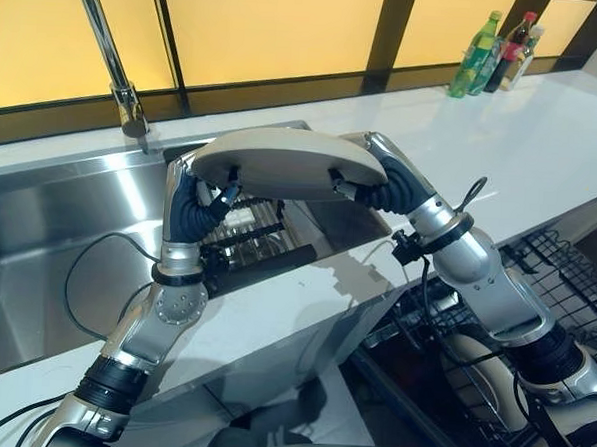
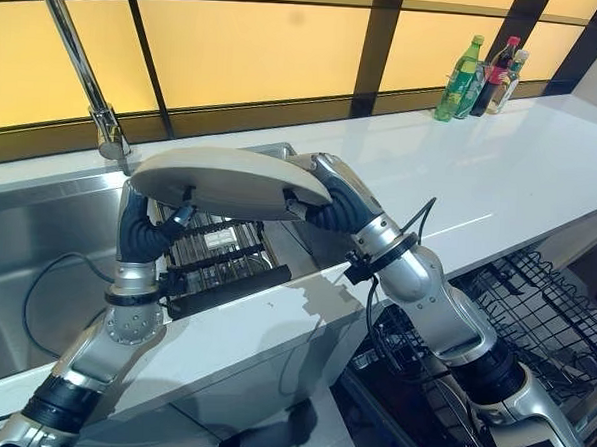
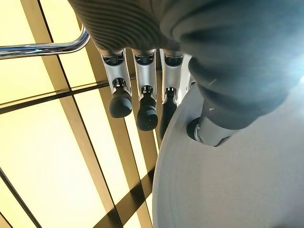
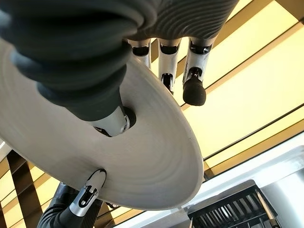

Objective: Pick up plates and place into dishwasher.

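A pale round plate (image 1: 282, 163) hangs tilted above the counter's edge by the sink, held from both sides. My left hand (image 1: 194, 203) grips its left rim and my right hand (image 1: 385, 188) grips its right rim. In the left wrist view the thumb (image 3: 213, 128) presses the plate's underside (image 3: 237, 190) while the fingers (image 3: 145, 102) reach past the rim. The right wrist view shows the same pinch, with the thumb (image 4: 107, 118) on the plate's underside (image 4: 152, 152). The black wire dishwasher rack (image 1: 557, 267) stands open at lower right, below counter height.
A steel sink (image 1: 58, 231) with a tall faucet (image 1: 112, 54) lies to the left, and a dark slatted rack (image 1: 257, 241) sits in it under the plate. The white counter (image 1: 523, 145) runs right, with three bottles (image 1: 498, 54) at its far end.
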### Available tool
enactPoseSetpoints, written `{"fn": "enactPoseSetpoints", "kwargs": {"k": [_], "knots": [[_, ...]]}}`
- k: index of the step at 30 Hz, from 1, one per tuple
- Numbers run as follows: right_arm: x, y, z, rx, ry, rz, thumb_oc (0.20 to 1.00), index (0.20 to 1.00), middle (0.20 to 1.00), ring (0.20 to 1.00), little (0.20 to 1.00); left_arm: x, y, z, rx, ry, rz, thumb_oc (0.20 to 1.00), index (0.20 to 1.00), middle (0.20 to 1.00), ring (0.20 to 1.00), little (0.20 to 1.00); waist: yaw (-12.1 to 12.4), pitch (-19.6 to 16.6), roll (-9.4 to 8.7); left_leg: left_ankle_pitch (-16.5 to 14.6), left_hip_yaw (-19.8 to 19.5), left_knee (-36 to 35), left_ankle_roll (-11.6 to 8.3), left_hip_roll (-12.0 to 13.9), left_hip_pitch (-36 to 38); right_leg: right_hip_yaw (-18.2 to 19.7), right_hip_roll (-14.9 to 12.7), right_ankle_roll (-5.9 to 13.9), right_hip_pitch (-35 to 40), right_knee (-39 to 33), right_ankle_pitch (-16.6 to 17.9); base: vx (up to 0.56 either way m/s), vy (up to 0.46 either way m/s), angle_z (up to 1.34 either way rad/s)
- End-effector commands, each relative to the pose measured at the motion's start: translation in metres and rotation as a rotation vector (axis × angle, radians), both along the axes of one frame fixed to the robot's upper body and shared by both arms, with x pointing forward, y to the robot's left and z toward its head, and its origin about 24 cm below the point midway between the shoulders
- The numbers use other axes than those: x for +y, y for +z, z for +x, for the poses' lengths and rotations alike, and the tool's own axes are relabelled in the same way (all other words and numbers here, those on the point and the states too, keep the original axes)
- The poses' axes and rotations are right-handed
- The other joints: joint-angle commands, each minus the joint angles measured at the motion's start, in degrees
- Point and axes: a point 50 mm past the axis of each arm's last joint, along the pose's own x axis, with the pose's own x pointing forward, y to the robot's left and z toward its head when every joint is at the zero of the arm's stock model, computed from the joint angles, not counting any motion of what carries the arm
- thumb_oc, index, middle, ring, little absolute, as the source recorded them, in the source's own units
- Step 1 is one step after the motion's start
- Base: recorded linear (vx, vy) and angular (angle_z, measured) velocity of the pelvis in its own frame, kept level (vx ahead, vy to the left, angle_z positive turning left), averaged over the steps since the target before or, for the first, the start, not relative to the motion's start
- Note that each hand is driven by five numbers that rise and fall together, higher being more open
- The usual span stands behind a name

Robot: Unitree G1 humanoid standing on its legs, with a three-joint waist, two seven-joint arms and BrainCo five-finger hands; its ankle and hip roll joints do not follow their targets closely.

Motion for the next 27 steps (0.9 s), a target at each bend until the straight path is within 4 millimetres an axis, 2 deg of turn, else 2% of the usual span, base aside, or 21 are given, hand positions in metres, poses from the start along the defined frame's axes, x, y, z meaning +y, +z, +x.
{"fn": "enactPoseSetpoints", "kwargs": {"k": [1, 6, 7, 8, 9, 12, 19, 27], "knots": [[0.016, 0.02, -0.012, -0.067, 0.146, 0.1, 0.2, 0.2, 0.2, 0.2, 0.2, -0.034, 0.026, -0.003, -0.116, -0.183, -0.025, 0.2, 0.2, 0.2, 0.2, 0.2, 1.04, -3.26, 2.32, -4.38, -0.41, 1.02, -1.05, 2.94, 0.38, -0.1, -0.79, 1.33, -3.1, 6.56, -2.69, 0.0, 0.0, 0.0], [0.009, 0.018, -0.01, -0.053, 0.121, 0.239, 0.2, 0.2, 0.2, 0.2, 0.2, -0.032, 0.018, 0.0, -0.052, -0.182, -0.066, 0.2, 0.2, 0.2, 0.2, 0.2, 0.8, -3.26, 2.54, -4.42, 0.01, 1.02, -1.13, 3.15, 0.49, -0.18, -0.79, 1.35, -2.99, 6.43, -2.64, 0.0, 0.0, 0.0], [0.008, 0.017, -0.009, -0.054, 0.111, 0.252, 0.2, 0.2, 0.2, 0.2, 0.2, -0.032, 0.018, 0.0, -0.052, -0.181, -0.066, 0.379, 0.379, 0.379, 0.379, 0.379, 0.75, -3.26, 2.57, -4.44, 0.12, 0.99, -1.14, 3.18, 0.5, -0.18, -0.81, 1.37, -2.97, 6.35, -2.62, 0.0, 0.0, 0.0], [0.005, 0.016, -0.009, -0.053, 0.101, 0.269, 0.2, 0.2, 0.2, 0.2, 0.2, -0.031, 0.017, 0.0, -0.048, -0.167, -0.065, 0.893, 0.893, 0.893, 0.893, 0.893, 0.61, -3.25, 2.63, -4.45, 0.27, 0.96, -1.14, 3.21, 0.54, -0.16, -0.84, 1.39, -2.96, 6.28, -2.57, 0.0, 0.0, 0.0], [0.003, 0.016, -0.008, -0.053, 0.091, 0.282, 0.2, 0.2, 0.2, 0.2, 0.2, -0.03, 0.017, 0.001, -0.046, -0.146, -0.076, 1.0, 1.0, 1.0, 1.0, 1.0, 0.52, -3.26, 2.66, -4.43, 0.43, 0.92, -1.15, 3.25, 0.57, -0.15, -0.87, 1.42, -2.94, 6.18, -2.5, 0.0, 0.0, 0.0], [-0.008, 0.014, -0.006, -0.06, 0.039, 0.33, 0.2, 0.2, 0.2, 0.2, 0.2, -0.018, 0.02, 0.003, -0.079, -0.059, -0.144, 1.0, 1.0, 1.0, 1.0, 1.0, 0.16, -3.39, 2.67, -4.37, 1.13, 0.76, -1.26, 3.47, 0.69, -0.28, -1.09, 1.58, -2.86, 5.81, -2.2, 0.0, 0.0, 0.0], [-0.047, 0.007, -0.007, -0.1, -0.124, 0.394, 0.2, 0.2, 0.2, 0.2, 0.2, 0.029, 0.031, 0.005, -0.181, 0.229, -0.303, 1.0, 1.0, 1.0, 1.0, 1.0, -1.88, -4.2, 3.0, -4.53, 1.97, 0.8, -1.29, 3.65, 1.15, 0.48, -1.51, 1.8, -3.19, 5.64, -1.83, 0.01, 0.009, -0.01], [-0.089, -0.002, -0.014, -0.117, -0.29, 0.392, 0.2, 0.2, 0.2, 0.2, 0.2, 0.071, 0.03, -0.004, -0.22, 0.459, -0.354, 1.0, 1.0, 1.0, 1.0, 1.0, -4.26, -4.82, 3.13, -5.15, 3.2, 0.92, -0.98, 3.26, 2.08, 2.38, -2.07, 2.04, -3.7, 5.75, -1.58, 0.04, 0.027, -0.14]]}}
